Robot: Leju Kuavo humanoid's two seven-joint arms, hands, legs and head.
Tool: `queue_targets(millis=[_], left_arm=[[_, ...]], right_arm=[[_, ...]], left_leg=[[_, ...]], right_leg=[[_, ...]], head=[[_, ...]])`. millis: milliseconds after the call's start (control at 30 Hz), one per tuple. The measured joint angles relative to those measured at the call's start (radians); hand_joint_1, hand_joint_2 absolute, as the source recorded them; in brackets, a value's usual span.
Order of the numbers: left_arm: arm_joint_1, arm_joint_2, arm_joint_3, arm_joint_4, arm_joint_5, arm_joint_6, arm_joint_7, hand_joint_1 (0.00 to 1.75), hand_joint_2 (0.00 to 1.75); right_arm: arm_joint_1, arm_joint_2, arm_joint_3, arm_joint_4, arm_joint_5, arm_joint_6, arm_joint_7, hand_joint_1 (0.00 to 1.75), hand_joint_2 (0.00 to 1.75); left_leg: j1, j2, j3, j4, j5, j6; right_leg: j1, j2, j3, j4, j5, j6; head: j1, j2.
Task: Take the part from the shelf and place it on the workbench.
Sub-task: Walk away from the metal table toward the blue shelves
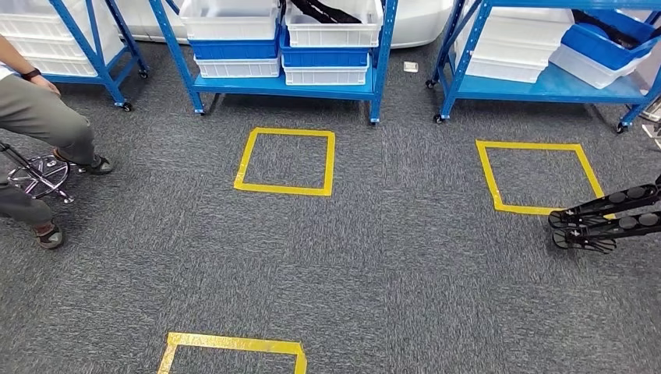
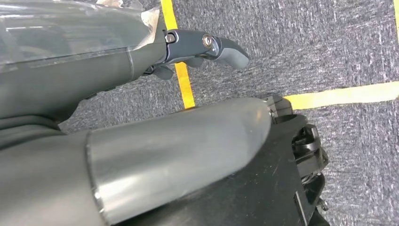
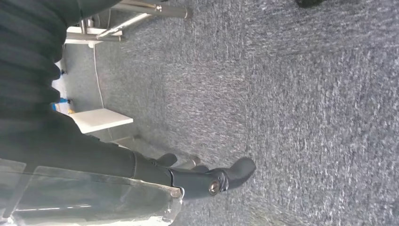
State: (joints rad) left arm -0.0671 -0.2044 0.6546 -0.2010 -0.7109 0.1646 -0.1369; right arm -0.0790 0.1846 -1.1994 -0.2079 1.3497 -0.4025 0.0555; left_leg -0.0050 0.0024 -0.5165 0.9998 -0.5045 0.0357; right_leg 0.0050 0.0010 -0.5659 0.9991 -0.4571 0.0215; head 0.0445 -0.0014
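Observation:
A blue shelf (image 1: pixel 284 84) stands ahead at the far side of the carpet, carrying white and blue bins. A dark part (image 1: pixel 326 9) lies in the upper right white bin (image 1: pixel 335 33). My left hand (image 2: pixel 190 52) hangs over the carpet near a yellow tape line, its thumb stretched out, and holds nothing. My right hand (image 3: pixel 207 178) also hangs above bare carpet, thumb out, fingers slightly bent, with nothing in it.
Two more blue shelves (image 1: pixel 546 82) (image 1: pixel 86 47) flank the middle one. Yellow tape squares (image 1: pixel 286 161) (image 1: pixel 539 178) mark the grey carpet. A person (image 1: pixel 39 117) sits on a stool at the left. A black wheeled frame (image 1: pixel 604 222) lies at the right.

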Motion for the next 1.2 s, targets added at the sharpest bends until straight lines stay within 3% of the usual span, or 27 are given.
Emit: queue_targets(millis=[100,200,233,267,300,367,433,533,600,633,733,767,800,867,933,1000,1100,1133,1200], left_arm=[[-0.001,0.0,0.0,0.0,-0.002,0.003,-0.001,0.0,0.0],[0.0,0.0,0.0,0.0,-0.003,0.003,-0.001,0.0,0.0],[0.001,0.001,0.0,0.0,-0.003,0.003,-0.001,0.0,0.0],[0.001,0.002,0.0,0.0,-0.003,0.003,-0.001,0.0,0.0],[0.001,0.002,0.0,0.0,-0.003,0.003,-0.001,0.0,0.0],[0.002,0.003,0.0,0.0,-0.004,0.003,-0.001,0.0,0.0],[0.001,0.003,0.0,0.0,-0.005,0.003,-0.001,0.0,0.0],[0.0,0.003,0.0,0.0,-0.005,0.004,-0.001,0.0,0.0],[0.001,0.003,0.0,0.0,-0.006,0.004,-0.002,0.0,0.0],[0.001,0.002,0.0,0.0,-0.006,0.004,-0.002,0.0,0.0],[0.001,0.002,0.0,0.0,-0.006,0.004,-0.002,0.0,0.0],[0.001,0.002,0.0,0.0,-0.006,0.004,-0.002,0.0,0.0],[0.002,0.002,0.0,0.0,-0.006,0.003,-0.002,0.0,0.0],[0.002,0.001,0.0,0.0,-0.006,0.003,-0.002,0.0,0.0],[0.002,0.001,0.0,0.0,-0.006,0.002,-0.003,0.0,0.0],[0.001,0.001,0.0,0.0,-0.006,0.002,-0.004,0.0,0.0],[0.0,0.002,0.0,0.0,-0.007,0.002,-0.005,0.0,0.0],[0.0,0.002,0.0,0.0,-0.007,0.002,-0.005,0.0,0.0],[0.001,0.002,0.0,0.0,-0.008,0.002,-0.005,0.0,0.0]], right_arm=[[0.0,0.001,0.0,0.0,-0.003,0.0,0.0,0.0,1.75],[0.0,0.001,0.0,0.0,-0.004,0.0,0.0,0.0,1.75],[0.0,0.001,0.0,0.0,-0.004,0.0,0.0,0.0,1.75],[0.0,0.001,0.0,0.0,-0.004,0.0,0.0,0.0,1.75],[0.001,0.001,0.0,0.0,-0.004,0.0,0.0,0.0,1.75],[0.002,0.001,0.0,0.0,-0.004,0.0,0.0,0.0,1.75],[0.001,0.001,0.0,0.0,-0.004,0.0,0.0,0.0,1.75],[-0.002,0.002,0.0,0.0,-0.004,0.0,-0.001,0.0,1.75],[-0.004,0.002,0.0,0.0,-0.004,0.0,-0.002,0.0,1.75],[-0.004,0.002,0.0,0.0,-0.003,0.0,-0.002,0.0,1.75],[-0.003,0.002,0.0,0.0,-0.003,0.0,-0.002,0.0,1.75],[-0.002,0.002,0.0,0.0,-0.004,0.0,-0.002,0.0,1.75],[0.0,0.001,-0.001,0.0,-0.004,0.0,-0.002,0.0,1.75],[0.001,0.0,-0.001,0.0,-0.003,0.0,-0.002,0.0,1.75],[0.001,-0.001,-0.001,0.0,-0.002,0.0,-0.002,0.0,1.75],[0.0,-0.001,-0.001,0.0,-0.001,0.0,-0.002,0.0,1.75],[0.0,0.001,-0.001,0.0,0.0,0.0,-0.002,0.0,1.75],[0.0,0.002,-0.001,0.0,0.0,0.0,-0.002,0.0,1.75],[0.0,0.002,-0.001,0.0,0.0,0.0,-0.002,0.0,1.75]], left_leg=[[0.006,-0.002,-0.017,0.044,-0.027,-0.016],[0.018,-0.005,-0.125,0.242,-0.109,-0.035],[0.023,-0.005,-0.161,0.294,-0.118,-0.041],[0.028,-0.005,-0.181,0.31,-0.105,-0.046],[0.034,-0.005,-0.181,0.286,-0.072,-0.051],[0.045,-0.004,-0.136,0.154,0.022,-0.059],[0.047,-0.006,-0.091,0.045,0.065,-0.057],[0.034,-0.008,-0.076,0.02,0.053,-0.033],[0.031,-0.007,-0.062,0.007,0.053,-0.015],[0.032,-0.006,-0.054,0.0,0.052,-0.007],[0.026,-0.003,-0.038,-0.002,0.037,0.006],[0.024,-0.003,-0.03,-0.002,0.03,0.008],[0.022,-0.006,-0.021,-0.002,0.023,0.008],[0.02,-0.01,0.001,-0.002,0.006,0.004],[0.015,-0.01,0.014,-0.001,-0.013,-0.006],[0.009,-0.01,0.018,-0.001,-0.025,-0.016],[0.014,-0.009,0.015,0.02,-0.044,-0.03],[0.016,-0.008,-0.003,0.059,-0.062,-0.035],[0.018,-0.006,-0.078,0.193,-0.114,-0.043]], right_leg=[[-0.023,0.002,0.017,-0.011,-0.001,-0.02],[-0.028,0.002,0.034,-0.015,-0.012,-0.039],[-0.028,0.003,0.039,-0.015,-0.016,-0.041],[-0.03,0.005,0.046,-0.015,-0.022,-0.039],[-0.033,0.008,0.055,-0.015,-0.029,-0.034],[-0.036,0.013,0.073,-0.014,-0.044,-0.022],[-0.029,0.015,0.081,-0.012,-0.062,-0.006],[-0.023,0.016,0.088,-0.018,-0.077,0.019],[-0.024,0.012,0.082,0.011,-0.094,0.028],[-0.024,0.01,0.061,0.057,-0.113,0.026],[-0.026,0.008,-0.063,0.257,-0.174,0.018],[-0.026,0.008,-0.091,0.284,-0.169,0.023],[-0.026,0.008,-0.098,0.27,-0.146,0.031],[-0.025,0.006,-0.064,0.143,-0.063,0.044],[-0.018,0.001,-0.024,0.034,-0.007,0.035],[-0.009,0.0,-0.012,0.013,0.0,0.013],[-0.022,0.002,0.0,0.007,-0.006,-0.011],[-0.026,0.002,0.006,0.005,-0.009,-0.018],[-0.025,0.002,0.016,0.004,-0.018,-0.033]], head=[[-0.004,0.0],[-0.009,0.0],[-0.009,0.0],[-0.01,0.0],[-0.011,0.0],[-0.014,0.0],[-0.019,0.0],[-0.019,0.0],[-0.016,0.0],[-0.014,0.0],[-0.011,0.0],[-0.01,0.0],[-0.009,0.0],[-0.007,0.0],[-0.005,0.0],[-0.007,0.0],[-0.012,0.0],[-0.014,0.0],[-0.018,0.0]])
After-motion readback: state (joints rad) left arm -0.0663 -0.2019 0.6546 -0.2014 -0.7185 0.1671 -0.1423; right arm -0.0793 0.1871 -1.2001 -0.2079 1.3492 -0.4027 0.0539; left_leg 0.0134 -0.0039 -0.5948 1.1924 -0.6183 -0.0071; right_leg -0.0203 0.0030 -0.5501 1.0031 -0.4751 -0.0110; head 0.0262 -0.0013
